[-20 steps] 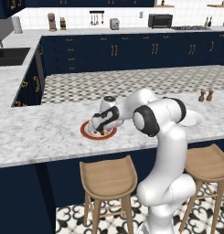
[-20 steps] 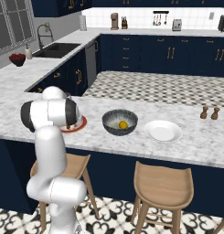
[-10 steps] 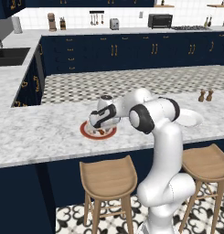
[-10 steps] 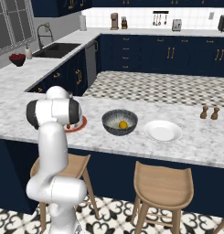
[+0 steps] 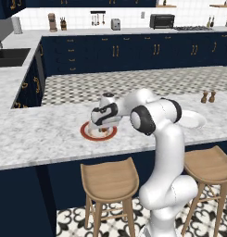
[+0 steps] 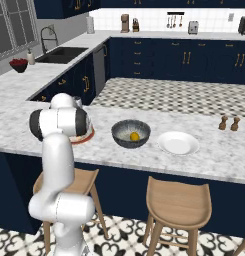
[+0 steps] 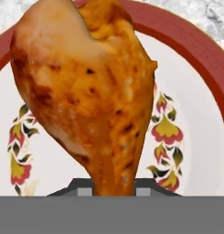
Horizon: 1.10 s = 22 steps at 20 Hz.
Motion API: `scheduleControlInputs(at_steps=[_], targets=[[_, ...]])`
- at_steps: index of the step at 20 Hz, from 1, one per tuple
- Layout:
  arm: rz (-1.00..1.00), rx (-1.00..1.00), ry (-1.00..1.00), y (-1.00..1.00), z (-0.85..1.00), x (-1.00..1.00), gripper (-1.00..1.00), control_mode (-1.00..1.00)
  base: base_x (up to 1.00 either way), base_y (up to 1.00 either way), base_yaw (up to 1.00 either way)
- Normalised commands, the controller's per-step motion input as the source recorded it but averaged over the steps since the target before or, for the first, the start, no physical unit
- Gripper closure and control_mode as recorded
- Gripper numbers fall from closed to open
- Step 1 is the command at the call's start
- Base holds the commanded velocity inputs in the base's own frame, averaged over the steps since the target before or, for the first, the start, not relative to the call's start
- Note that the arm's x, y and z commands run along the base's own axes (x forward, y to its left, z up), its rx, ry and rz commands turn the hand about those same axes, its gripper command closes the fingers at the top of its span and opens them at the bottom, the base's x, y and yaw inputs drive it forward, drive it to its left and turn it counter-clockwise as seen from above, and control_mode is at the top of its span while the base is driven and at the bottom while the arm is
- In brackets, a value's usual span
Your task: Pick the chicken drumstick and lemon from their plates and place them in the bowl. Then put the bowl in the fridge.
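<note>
Here we judge the chicken drumstick [image 7: 93, 91], held just above the red-rimmed plate [image 7: 191, 50], as stiff, light and greasy, best taken at its tapering bone end. Our end effector [image 7: 114, 187] sits low over the plate with the bone pinched between its tips.

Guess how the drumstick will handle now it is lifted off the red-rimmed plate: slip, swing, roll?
The chicken drumstick looks glossy, so it may slip in the grip. The fingers flank its narrow tapered end while the thick end sits far out, so it will probably be top-heavy and swing. Its rounded body could roll if dropped onto the plate.
</note>
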Motion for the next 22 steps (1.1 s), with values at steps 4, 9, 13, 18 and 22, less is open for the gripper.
scheduleControlInputs(at_steps=[4, 9, 13, 18, 22], targets=[[-0.09, 0.0, 0.0, -0.33, 0.56, -0.29, 1.0, -1.0, 0.0, 0.0, 0.0], [-0.06, 0.0, 0.0, -0.56, 0.52, -0.36, 1.0, -1.0, 0.0, 0.0, 0.0], [-0.09, 0.0, 0.0, -0.81, 0.17, -0.52, 1.0, -1.0, 0.0, 0.0, 0.0], [-0.11, 0.0, 0.0, -0.81, 0.29, -0.43, 1.0, -1.0, 0.0, 0.0, 0.0], [-0.11, 0.0, 0.0, -0.75, 0.36, -0.32, 1.0, -1.0, 0.0, 0.0, 0.0]])
